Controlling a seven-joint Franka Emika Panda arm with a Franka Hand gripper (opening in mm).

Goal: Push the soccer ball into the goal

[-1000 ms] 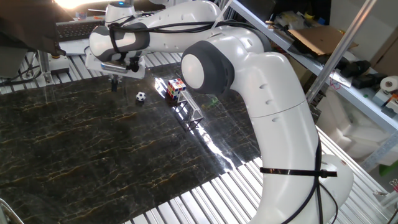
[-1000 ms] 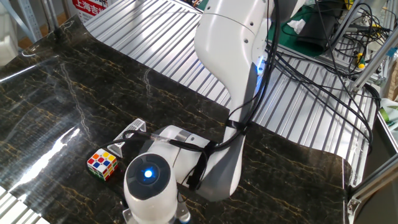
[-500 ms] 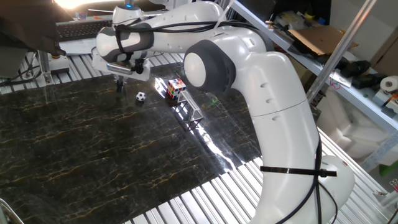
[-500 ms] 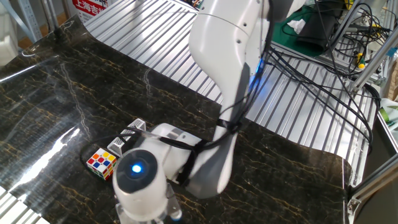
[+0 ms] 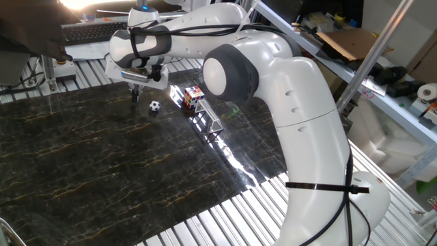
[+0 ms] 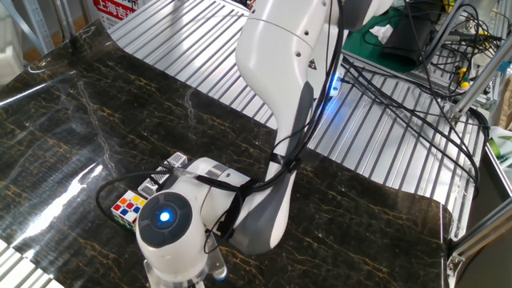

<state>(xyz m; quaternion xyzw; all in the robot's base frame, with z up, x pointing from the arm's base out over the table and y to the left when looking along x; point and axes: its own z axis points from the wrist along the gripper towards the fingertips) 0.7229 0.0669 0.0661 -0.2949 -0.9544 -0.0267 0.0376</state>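
Soccer ball (image 5: 154, 106) shows in one view; arm hides it in the other

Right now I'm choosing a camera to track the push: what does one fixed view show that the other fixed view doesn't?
Only one fixed view shows the tiny white-and-black soccer ball and the pincer, which hangs just beside it. Only the other fixed view shows the arm's glowing blue light; there the arm hides the ball. Both show the multicoloured puzzle cube beside the silvery metal-frame goal on the dark marbled tabletop.
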